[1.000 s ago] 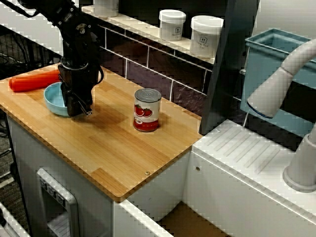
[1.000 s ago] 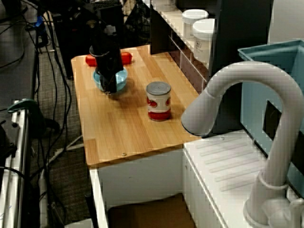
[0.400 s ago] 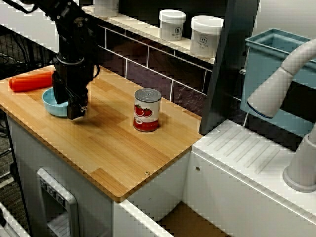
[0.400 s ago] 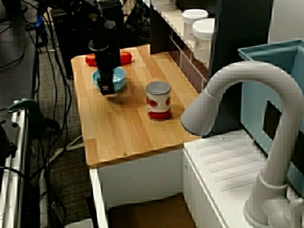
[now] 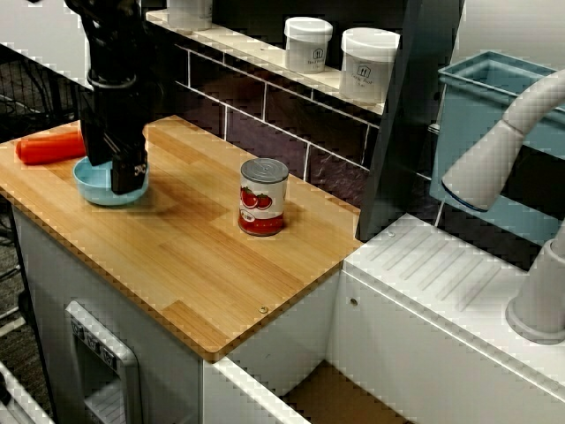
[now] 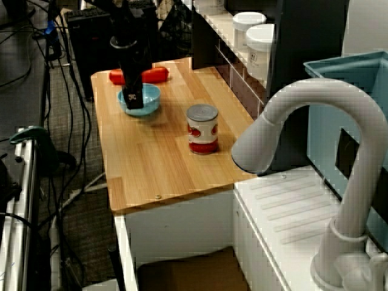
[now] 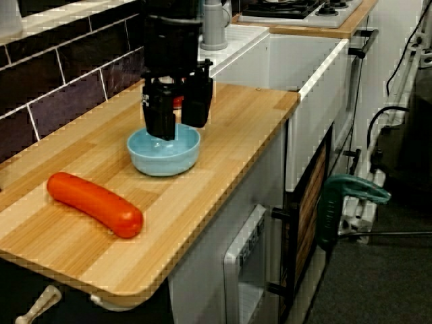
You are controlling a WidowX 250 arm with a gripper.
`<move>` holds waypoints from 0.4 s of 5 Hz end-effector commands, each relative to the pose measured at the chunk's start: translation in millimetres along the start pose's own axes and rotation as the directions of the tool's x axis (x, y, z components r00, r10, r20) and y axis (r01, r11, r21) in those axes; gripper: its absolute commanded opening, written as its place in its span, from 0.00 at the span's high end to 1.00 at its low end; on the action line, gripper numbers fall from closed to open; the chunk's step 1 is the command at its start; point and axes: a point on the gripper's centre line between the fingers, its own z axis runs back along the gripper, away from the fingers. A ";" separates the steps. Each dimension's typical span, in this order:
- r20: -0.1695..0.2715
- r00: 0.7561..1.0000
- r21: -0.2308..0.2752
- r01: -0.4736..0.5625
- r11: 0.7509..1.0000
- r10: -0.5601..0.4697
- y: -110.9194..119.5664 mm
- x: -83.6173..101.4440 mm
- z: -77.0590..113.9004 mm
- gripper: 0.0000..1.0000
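Note:
A light blue bowl (image 5: pixel 92 186) (image 6: pixel 147 103) (image 7: pixel 165 159) sits on the wooden counter (image 5: pixel 194 265) near its left end. My gripper (image 5: pixel 124 179) (image 6: pixel 133 100) (image 7: pixel 177 128) hangs straight down over the bowl's rim nearest the can, open with nothing between its fingers. In the view from the counter's end, one finger (image 7: pixel 160 121) is over the bowl's hollow and the other over its far rim. Whether they touch the bowl I cannot tell. A long orange-red sausage-shaped thing (image 5: pixel 48 147) (image 7: pixel 94 202) lies just beyond the bowl. A tomato can (image 5: pixel 263 196) (image 6: pixel 202 128) stands upright to the right.
Two white lidded jars (image 5: pixel 307 42) (image 5: pixel 368 64) stand on the tiled ledge behind the counter. A dark post (image 5: pixel 397 115), a teal bin (image 5: pixel 494 132) and a white tap (image 5: pixel 521 124) over a white drainboard (image 5: pixel 441 283) lie to the right. Cables (image 6: pixel 66 121) hang at the counter's far end.
The gripper has risen and shifted left, from low beside the bowl's can-side edge to over its rim. The bowl, can and red thing have hardly moved.

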 end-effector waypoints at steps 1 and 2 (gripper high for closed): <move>0.078 0.997 -0.014 -0.003 1.000 0.004 34.6 -9.7 50.1 0.00; 0.085 0.996 -0.032 -0.011 0.999 0.014 48.3 -18.1 58.9 0.00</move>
